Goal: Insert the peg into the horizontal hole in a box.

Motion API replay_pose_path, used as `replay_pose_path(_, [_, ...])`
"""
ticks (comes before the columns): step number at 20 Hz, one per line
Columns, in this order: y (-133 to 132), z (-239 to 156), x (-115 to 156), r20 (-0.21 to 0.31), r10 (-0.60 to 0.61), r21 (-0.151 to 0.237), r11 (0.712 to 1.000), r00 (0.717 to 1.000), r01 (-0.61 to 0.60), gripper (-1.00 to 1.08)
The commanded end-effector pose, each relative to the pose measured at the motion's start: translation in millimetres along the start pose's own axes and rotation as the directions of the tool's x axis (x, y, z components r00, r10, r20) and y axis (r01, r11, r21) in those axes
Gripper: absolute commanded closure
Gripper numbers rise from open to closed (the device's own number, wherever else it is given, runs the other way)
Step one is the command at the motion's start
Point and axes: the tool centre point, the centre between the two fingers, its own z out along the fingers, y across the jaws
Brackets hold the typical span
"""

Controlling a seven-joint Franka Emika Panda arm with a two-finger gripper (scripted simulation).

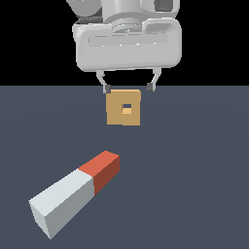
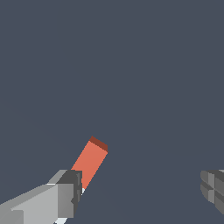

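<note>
Nearest the camera, peg (image 1: pixel 73 192) lay flat on the desk (image 1: pixel 194 194), pale end toward the exterior view's left, red end angled right and away toward the box (image 1: pixel 124 108). Looked rigid, blocky, probably light; flat sides suit a mid-bar pinch on the pale section. Hole (image 1: pixel 126 108) faced the camera. Gripper (image 1: pixel 128 88) hung above, jaws spread wide, holding nothing.

the peg (image 1: pixel 73 194) is pale grey-white with a red end section. behind the pincer (image 1: pixel 128 88), pale grey with dark fingertips (image 1: pixel 107 89), the box (image 1: pixel 124 109) is tan; its hole (image 1: pixel 126 108) shows lighter orange.
</note>
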Motion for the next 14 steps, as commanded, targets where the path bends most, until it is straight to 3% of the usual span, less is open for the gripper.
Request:
replay_pose_path(1, [0.0,0.0,0.0,0.0,0.0,0.0,1.0,1.0,0.0,-0.92])
replay_pose_path(7, [-6.7,10.4,-14.5,0.001,0.051,0.004,0.999,0.999,-0.051,-0.92])
replay_pose_path(14, [-36.1,46.3,-61.7,0.005,0.225,0.018,0.974,0.974,-0.225,-0.92])
